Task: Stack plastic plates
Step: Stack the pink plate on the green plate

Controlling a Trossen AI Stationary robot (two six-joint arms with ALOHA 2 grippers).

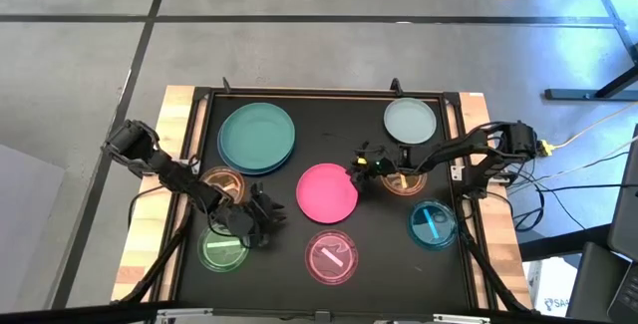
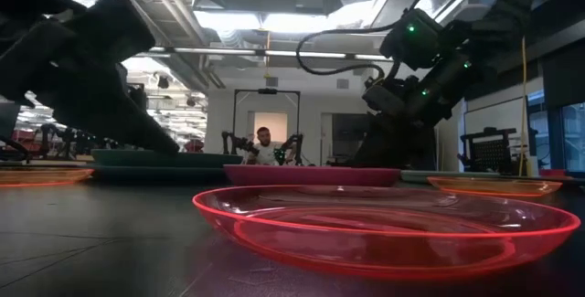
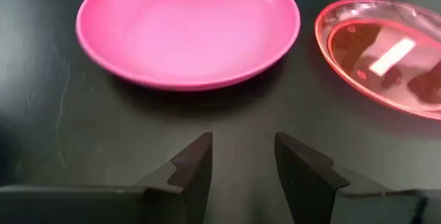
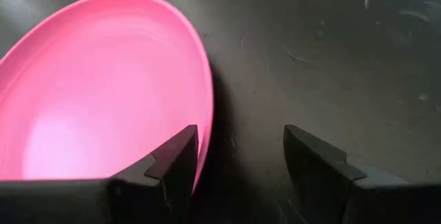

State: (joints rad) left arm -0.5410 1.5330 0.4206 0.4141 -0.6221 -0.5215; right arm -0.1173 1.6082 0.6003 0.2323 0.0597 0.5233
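right claw sat open at the rim of the pink plate at the table's centre; its wrist view showed one finger over the rim. left claw was open and empty near the green plate, facing that pink plate. only the high and low views showed the teal plate at the back.

Both arms are showing dark, matte black jointed bodies with black cables running along them. Small green lights are glowing on the right arm. The left gripper's fingers are looking black, wedge-shaped and angular.
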